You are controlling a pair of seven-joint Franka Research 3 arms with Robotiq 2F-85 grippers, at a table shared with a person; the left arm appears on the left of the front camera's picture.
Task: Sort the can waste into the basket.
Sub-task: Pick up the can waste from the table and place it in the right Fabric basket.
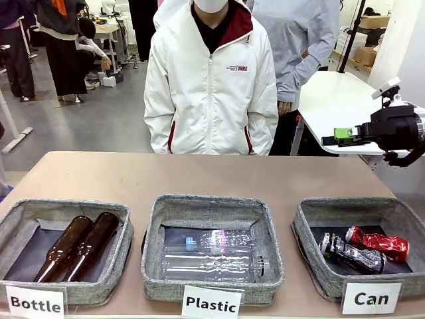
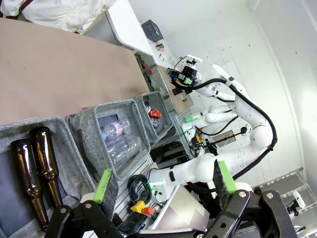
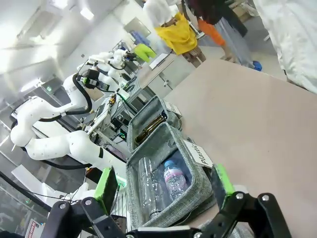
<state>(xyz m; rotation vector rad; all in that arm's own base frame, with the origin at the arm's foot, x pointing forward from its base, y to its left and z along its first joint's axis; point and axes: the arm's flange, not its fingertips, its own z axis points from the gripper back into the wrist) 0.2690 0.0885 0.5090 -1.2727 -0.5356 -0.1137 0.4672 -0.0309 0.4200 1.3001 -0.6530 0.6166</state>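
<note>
Both cans (image 1: 364, 250) lie in the Can basket (image 1: 312, 266), edge cropped; pincers apart.

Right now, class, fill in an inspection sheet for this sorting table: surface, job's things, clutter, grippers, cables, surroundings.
Surface: brown table, bare behind the baskets.
Job's things: red can and dark can lie in the Can basket.
Clutter: brown bottles in the Bottle basket; clear bottles in the Plastic basket.
Grippers: left gripper and right gripper open, fingers empty.
Cables: black cable along the right arm.
Surroundings: person in white jacket at the far side.
</note>
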